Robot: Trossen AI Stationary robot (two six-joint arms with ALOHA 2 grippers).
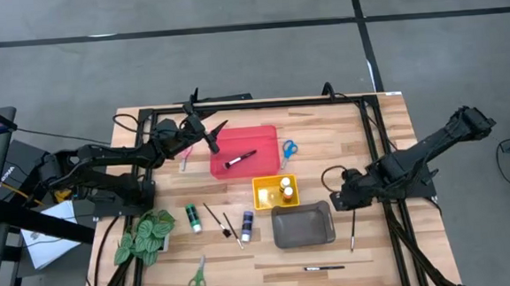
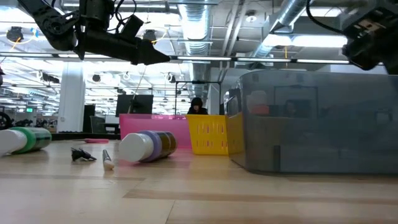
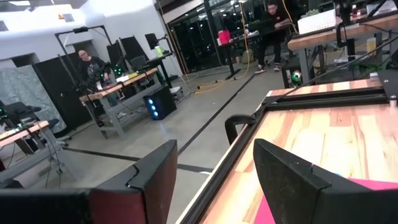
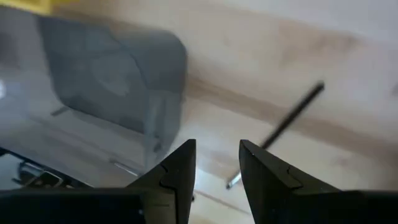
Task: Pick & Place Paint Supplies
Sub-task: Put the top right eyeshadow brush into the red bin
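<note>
Left gripper [image 1: 216, 135] is up off the bench [image 1: 368, 242] at the far-left corner of the red tray [image 1: 259, 136], fingers [image 3: 283, 168] spread apart with nothing between them. Right gripper [image 1: 336, 200] sits low just beside the grey tray [image 1: 303, 238], on its right side, fingers [image 4: 177, 165] a little apart and empty from what I can see, with a paintbrush [image 4: 280, 130] lying on the wood just ahead of it.

Supplies are scattered all over: one marker [image 1: 240, 159] lying in the red tray, blue scissors [image 1: 288, 148] right next to that tray's right edge, a couple of small bottles [image 1: 286, 189] in the yellow tray [image 1: 263, 196]. Green bottle [image 1: 193, 219], two brushes [image 1: 215, 218] and a purple bottle [image 1: 246, 223] lie in front of the red tray, near the fake plant [image 1: 145, 238]. Green scissors [image 1: 197, 276] and another brush [image 1: 325, 267] lie near the front edge.
</note>
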